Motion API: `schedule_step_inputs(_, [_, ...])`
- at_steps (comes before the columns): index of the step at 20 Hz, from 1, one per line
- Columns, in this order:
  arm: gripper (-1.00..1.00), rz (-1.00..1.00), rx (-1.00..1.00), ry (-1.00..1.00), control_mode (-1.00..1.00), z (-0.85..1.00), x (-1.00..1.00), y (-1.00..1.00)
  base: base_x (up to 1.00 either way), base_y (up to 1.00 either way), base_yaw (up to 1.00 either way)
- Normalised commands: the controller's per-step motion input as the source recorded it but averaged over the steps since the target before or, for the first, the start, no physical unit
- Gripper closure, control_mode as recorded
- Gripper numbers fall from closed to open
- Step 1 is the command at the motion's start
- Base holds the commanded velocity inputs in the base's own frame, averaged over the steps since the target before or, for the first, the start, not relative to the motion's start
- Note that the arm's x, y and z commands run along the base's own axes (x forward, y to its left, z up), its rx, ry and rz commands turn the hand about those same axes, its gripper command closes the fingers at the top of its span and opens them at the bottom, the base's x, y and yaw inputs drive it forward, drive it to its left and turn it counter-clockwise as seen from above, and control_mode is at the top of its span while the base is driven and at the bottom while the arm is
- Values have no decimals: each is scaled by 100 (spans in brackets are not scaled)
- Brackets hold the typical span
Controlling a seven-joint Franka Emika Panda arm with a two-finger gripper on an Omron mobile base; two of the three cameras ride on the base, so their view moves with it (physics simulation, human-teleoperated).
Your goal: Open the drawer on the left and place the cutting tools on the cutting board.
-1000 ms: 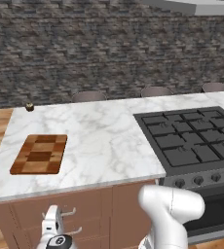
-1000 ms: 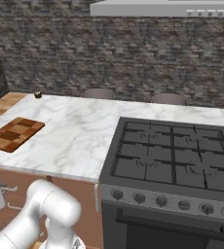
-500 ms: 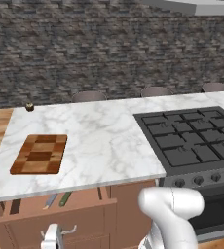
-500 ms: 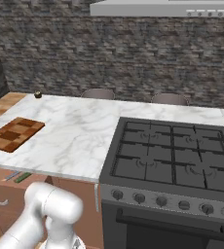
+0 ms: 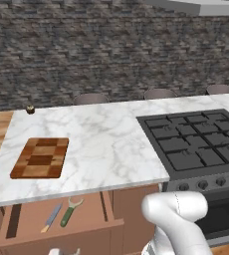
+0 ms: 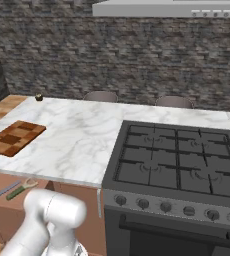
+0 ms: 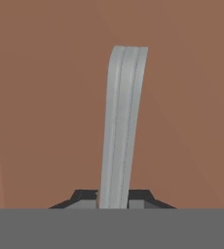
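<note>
The drawer [image 5: 86,219] under the counter's left end stands pulled out, its flat brown inside showing. In it lie the knife [image 5: 52,218] with its tan handle and, just to its right, the green-handled peeler [image 5: 70,211]; both also appear as knife [image 6: 4,190] and peeler [image 6: 23,188]. The checkered cutting board [image 5: 41,157] rests on the marble above, also seen as the board [image 6: 14,137]. In the hand view my gripper [image 7: 113,197] is shut on the silver bar handle [image 7: 121,126], against the drawer's brown front.
A black gas stove [image 5: 196,144] fills the counter's right half, with its oven front below. A small dark object [image 5: 30,109] sits at the back left corner of the marble counter [image 5: 111,144]. My white elbow [image 5: 176,214] stands before the cabinet right of the drawer.
The drawer has slid further out toward the base with the gripper holding its handle. The knife and peeler inside are now uncovered. The gripper has dropped to the bottom edge of the base views.
</note>
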Motion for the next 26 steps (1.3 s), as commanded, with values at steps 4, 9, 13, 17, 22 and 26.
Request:
schedule_step_inputs(4, [100, 0, 0, 0, -100, -8, -55, 0, 0, 0, 0])
schedule_step_inputs(9, [100, 0, 0, 0, -100, -6, -51, 0, 0, 0, 0])
schedule_step_inputs(13, [100, 0, 0, 0, -100, -3, -44, 0, 0, 0, 0])
schedule_step_inputs(17, [-100, 0, 0, 0, -100, -1, -47, 0, 0, 0, 0])
schedule_step_inputs(22, [-100, 0, 0, 0, -100, 0, -55, 0, 0, 0, 0])
schedule_step_inputs(26, [-100, 0, 0, -4, -100, 0, -78, 0, 0, 0, 0])
